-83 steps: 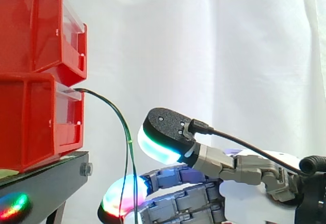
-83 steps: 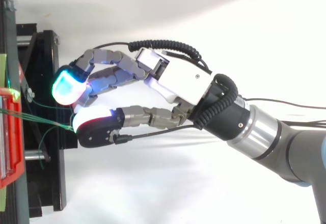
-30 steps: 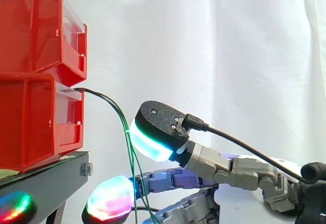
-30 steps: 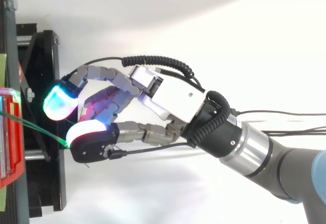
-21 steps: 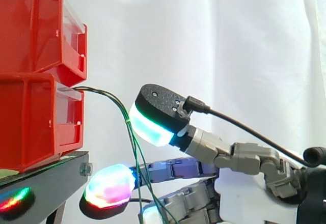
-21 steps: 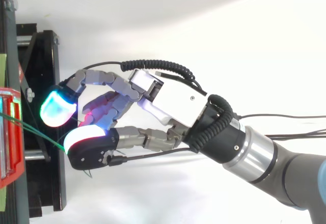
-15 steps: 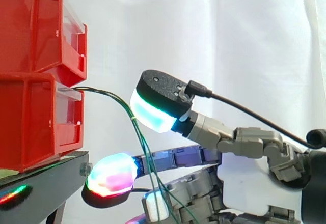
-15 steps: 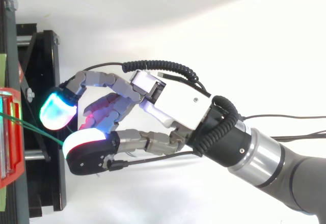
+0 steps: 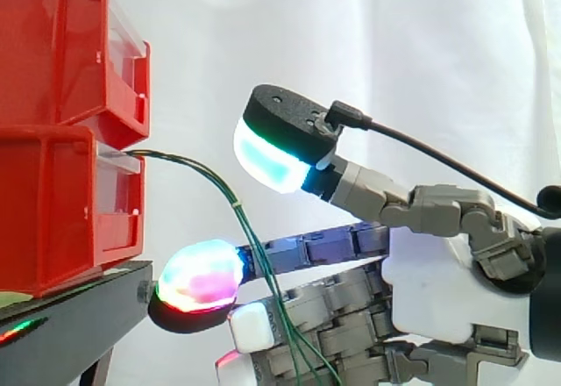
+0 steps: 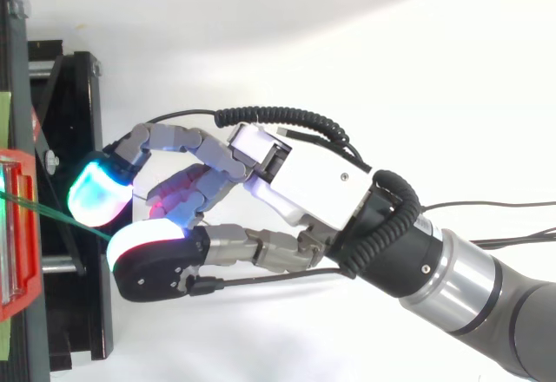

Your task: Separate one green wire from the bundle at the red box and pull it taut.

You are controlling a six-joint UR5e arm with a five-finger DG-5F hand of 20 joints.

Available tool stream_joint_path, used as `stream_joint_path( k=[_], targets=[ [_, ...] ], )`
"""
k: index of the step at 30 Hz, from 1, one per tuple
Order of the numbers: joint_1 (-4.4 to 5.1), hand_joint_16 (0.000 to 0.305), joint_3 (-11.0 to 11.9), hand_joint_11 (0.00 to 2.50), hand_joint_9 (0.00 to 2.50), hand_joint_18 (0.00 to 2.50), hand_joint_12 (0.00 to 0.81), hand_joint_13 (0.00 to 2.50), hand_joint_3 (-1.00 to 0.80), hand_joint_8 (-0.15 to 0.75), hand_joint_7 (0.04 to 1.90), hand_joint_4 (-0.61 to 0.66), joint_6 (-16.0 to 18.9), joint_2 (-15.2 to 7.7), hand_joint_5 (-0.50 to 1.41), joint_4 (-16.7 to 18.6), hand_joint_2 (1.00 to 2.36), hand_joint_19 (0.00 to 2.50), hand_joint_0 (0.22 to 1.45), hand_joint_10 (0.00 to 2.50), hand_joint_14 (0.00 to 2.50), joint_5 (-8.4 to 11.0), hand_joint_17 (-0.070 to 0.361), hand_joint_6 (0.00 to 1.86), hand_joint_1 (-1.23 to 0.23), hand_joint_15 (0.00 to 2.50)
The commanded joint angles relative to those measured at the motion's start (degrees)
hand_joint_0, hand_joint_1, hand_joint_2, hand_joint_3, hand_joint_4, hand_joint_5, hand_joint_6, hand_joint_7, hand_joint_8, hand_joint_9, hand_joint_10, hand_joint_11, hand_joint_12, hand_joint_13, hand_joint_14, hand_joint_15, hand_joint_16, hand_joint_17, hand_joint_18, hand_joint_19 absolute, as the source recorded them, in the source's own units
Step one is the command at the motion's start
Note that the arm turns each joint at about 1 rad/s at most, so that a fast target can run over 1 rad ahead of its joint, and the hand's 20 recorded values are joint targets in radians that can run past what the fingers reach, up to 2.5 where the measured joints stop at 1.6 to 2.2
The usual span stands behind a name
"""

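Green wires [image 9: 235, 202] sag from red box [image 9: 61, 202] edge through wide-spread hand [image 9: 438, 289], thumb clear above

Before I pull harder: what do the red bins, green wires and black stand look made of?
Red bins: likely moulded plastic, glossy, with clear drawer fronts. Green wires: thin, apparently plastic-insulated strands, bending in a smooth curve from the lower bin. Black stand: probably painted metal, matte, with a bolt head at its edge; not certain.

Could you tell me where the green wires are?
Side view: the thin green wires arc from the lower red plastic bin at left down across the robot hand.
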Motion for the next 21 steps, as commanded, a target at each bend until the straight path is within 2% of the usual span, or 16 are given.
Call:
stream_joint_path(
  k=[1,5,10,16,21],
  targets=[
    [0.04,0.063,0.08,0.32,1.38,0.86,0.394,1.08,-0.5,0.405,0.99,0.22,-0.42,0.02,-0.2,0.25,1.0,0.41,0.46,0.01,0.02,1.04,0.143,0.5,-0.45,0.53],
    [0.74,0.063,0.08,0.35,1.4,0.86,0.397,1.08,-0.5,0.398,0.99,0.22,-0.69,0.02,-0.2,0.6,1.0,0.41,0.46,0.01,0.02,2.88,0.143,0.5,-0.45,0.53],
    [1.36,0.064,0.08,0.42,1.45,0.86,0.399,1.09,-0.5,0.385,0.99,0.22,-0.25,0.02,-0.2,0.42,1.0,0.42,0.46,0.01,0.02,4.02,0.144,0.5,-0.47,0.53],
    [1.8,0.063,0.69,0.49,1.43,0.86,0.394,1.09,-0.5,0.362,1.0,0.21,1.33,0.02,-0.2,-0.02,1.0,0.44,0.46,0.02,0.02,4.2,0.142,0.5,-0.6,0.55],
    [2.5,0.061,1.83,0.53,1.42,0.86,0.383,1.09,-0.5,0.349,1.01,0.19,3.44,0.64,-0.2,-3.71,1.0,0.46,0.49,0.02,0.02,4.29,0.137,0.5,-0.7,0.57]
  ],
)
